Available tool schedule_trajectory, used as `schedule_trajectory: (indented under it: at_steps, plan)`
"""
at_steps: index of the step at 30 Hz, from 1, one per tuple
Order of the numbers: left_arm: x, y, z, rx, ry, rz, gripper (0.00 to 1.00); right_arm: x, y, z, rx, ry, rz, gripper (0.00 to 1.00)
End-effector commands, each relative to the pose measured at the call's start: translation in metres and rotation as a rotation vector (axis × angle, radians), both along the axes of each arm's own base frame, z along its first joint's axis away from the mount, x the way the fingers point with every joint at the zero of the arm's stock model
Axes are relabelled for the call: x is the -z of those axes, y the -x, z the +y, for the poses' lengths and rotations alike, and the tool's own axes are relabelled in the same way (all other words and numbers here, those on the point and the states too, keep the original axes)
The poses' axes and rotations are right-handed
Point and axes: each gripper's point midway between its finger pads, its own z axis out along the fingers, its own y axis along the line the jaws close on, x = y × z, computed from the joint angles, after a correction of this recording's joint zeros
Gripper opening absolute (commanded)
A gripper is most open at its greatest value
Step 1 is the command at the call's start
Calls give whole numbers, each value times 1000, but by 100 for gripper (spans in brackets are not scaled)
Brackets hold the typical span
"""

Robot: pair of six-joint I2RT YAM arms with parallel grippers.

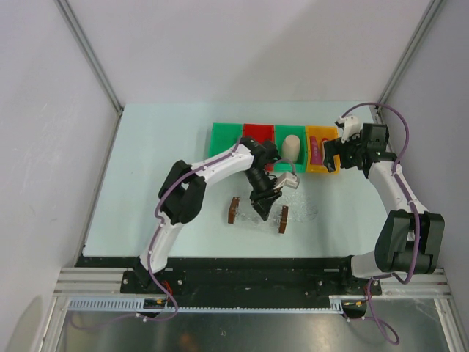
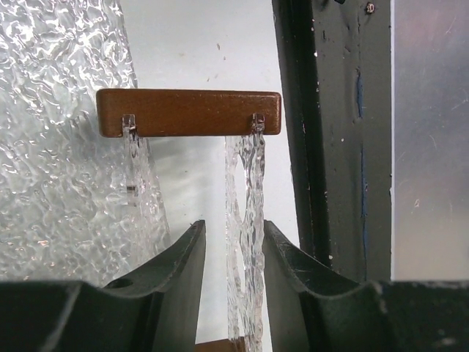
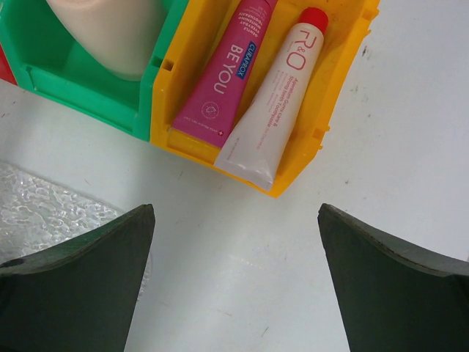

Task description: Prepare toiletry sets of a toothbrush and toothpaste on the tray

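The pink tube [image 3: 223, 73], by the yellow bin's [image 3: 344, 66] left wall, reads "CURAPROX" in a small blue label and "BE YOU" in large white letters. The white tube [image 3: 275, 103] beside it reads "R&O" in red; its finer red lines are too small to read.

1. Left hand [image 2: 233, 227] is over the tray [image 1: 258, 214], with one long tray wall between its fingers [image 2: 183, 271]. The tray's end handle [image 2: 189, 112] is dead ahead.
2. Tray sits on the counter [image 1: 161, 169], nearer the arm bases than the bin row [image 1: 227, 136].
3. Right hand [image 3: 234, 209] is over bare counter, end bin [image 3: 330, 81] just ahead.
4. In that bin: toothpaste [image 3: 223, 73] on hand's left, second tube [image 3: 275, 103] on its right, side by side.
5. Cup [image 3: 110, 37] is in the next bin [image 3: 73, 81], ahead-left. A tray corner lies near-left.
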Motion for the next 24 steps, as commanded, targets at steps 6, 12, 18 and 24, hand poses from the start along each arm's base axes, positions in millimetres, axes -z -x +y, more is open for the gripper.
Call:
schedule_trajectory:
  at_steps: [6, 12, 18, 24]
  plan:
    - [5, -13, -4, 7, 8, -31, 36, -14, -10, 0, -14, 14, -41, 100]
    - [9, -18, -3, 5, 5, -40, 17, -15, -10, 1, -16, 12, -41, 100]
    - [10, -26, -3, -8, 5, -47, 13, -13, -10, 2, -19, 11, -36, 100]
    - [11, -32, -3, -15, 3, -61, 37, -13, -10, 2, -19, 11, -36, 100]
